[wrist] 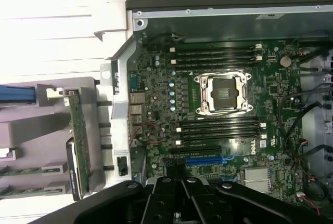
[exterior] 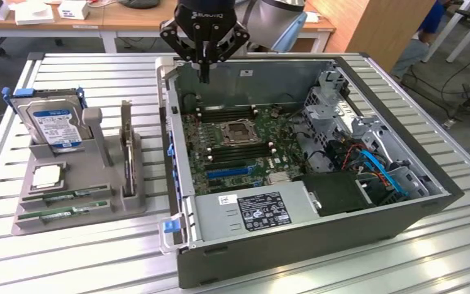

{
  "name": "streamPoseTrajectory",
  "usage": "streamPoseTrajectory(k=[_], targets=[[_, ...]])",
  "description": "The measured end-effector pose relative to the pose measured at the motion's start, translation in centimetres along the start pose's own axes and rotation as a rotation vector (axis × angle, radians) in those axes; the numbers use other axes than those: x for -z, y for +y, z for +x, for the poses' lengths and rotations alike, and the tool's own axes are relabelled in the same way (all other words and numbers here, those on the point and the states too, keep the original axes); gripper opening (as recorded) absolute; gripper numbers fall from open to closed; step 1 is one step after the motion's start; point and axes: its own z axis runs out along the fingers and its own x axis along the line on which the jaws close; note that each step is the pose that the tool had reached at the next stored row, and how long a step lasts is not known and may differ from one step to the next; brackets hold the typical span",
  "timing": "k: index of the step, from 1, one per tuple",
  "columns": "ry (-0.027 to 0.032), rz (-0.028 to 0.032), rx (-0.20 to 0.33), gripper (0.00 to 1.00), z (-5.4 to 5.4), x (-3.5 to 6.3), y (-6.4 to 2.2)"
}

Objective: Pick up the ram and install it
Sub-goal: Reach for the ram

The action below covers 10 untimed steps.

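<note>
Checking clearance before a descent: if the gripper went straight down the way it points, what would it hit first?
Most likely the motherboard inside the open computer case; the gripper hangs above it, but depth leaves the exact spot unclear.

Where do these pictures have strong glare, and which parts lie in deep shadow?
Exterior view: light glares on the ribbed silver metal table toward the exterior view's right; inside the open dark grey computer case, the cable corner is shadowed. Wrist view: the table is washed out to white, the large green motherboard evenly lit.
</note>
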Motion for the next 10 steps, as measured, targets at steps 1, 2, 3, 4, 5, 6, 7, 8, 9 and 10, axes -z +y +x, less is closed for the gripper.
streamPoseTrajectory(k=[1,2,3,4,5,6,7,8,9,10], targets=[[0.0,0.0,0.0,0.09,0.2,-0.01,-0.01],[0.0,0.0,0.0,0.09,0.4,-0.01,-0.03],[0.0,0.0,0.0,0.09,0.6,-0.02,-0.04],[-0.0001,0.0,0.0,0.09,0.7,-0.02,-0.06],[0.0,0.0,0.0,0.09,0.9,-0.03,-0.07],[0.0,0.0,0.0,0.09,1.1,-0.03,-0.09],[0.0,0.0,0.0,0.09,1.4,-0.04,-0.11],[0.0,0.0,0.0,0.09,1.6,-0.04,-0.12],[0.0001,0.0,0.0,0.09,1.9,-0.04,-0.14],[0.0,0.0,0.0,0.09,2.1,-0.05,-0.16]])
